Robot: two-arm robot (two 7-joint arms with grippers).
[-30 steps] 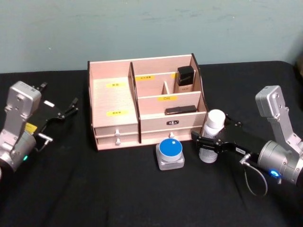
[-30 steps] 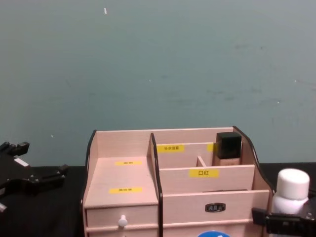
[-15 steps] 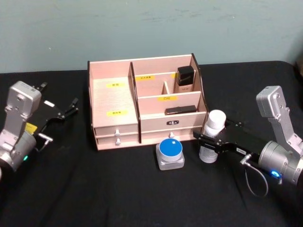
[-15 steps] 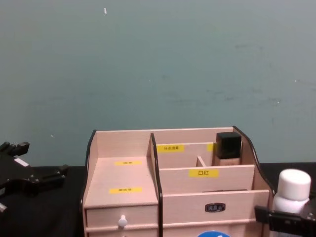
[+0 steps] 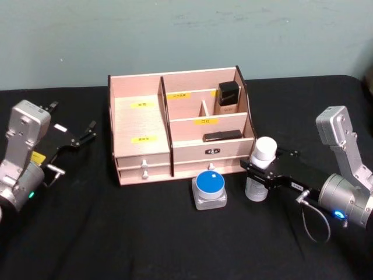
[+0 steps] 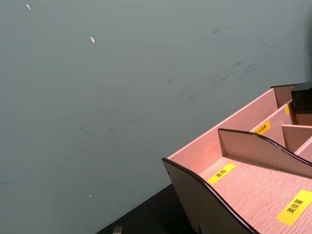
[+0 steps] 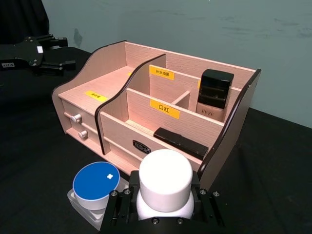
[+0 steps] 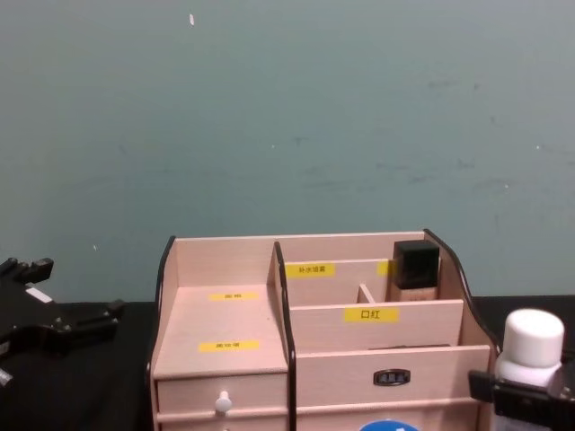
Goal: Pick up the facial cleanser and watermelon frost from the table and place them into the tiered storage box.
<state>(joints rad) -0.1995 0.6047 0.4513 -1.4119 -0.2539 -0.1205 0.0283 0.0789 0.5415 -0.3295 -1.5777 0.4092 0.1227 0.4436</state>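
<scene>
Jaws of the right gripper (image 5: 255, 176) pinch the white-capped bottle (image 5: 265, 150) (the facial cleanser, I judge) beside the right front corner of the tiered storage box (image 5: 192, 153). That gripper has only closed its jaws, yet the bottle seems still on the tabletop (image 5: 145, 233), so lifting remains. Left gripper (image 5: 73, 137) waits left of the box, jaws spread.

Upright white-capped bottle (image 5: 260, 169) beside tiered storage box (image 5: 131, 122) right front corner; blue-lidded jar (image 5: 209, 188) just before box.
</scene>
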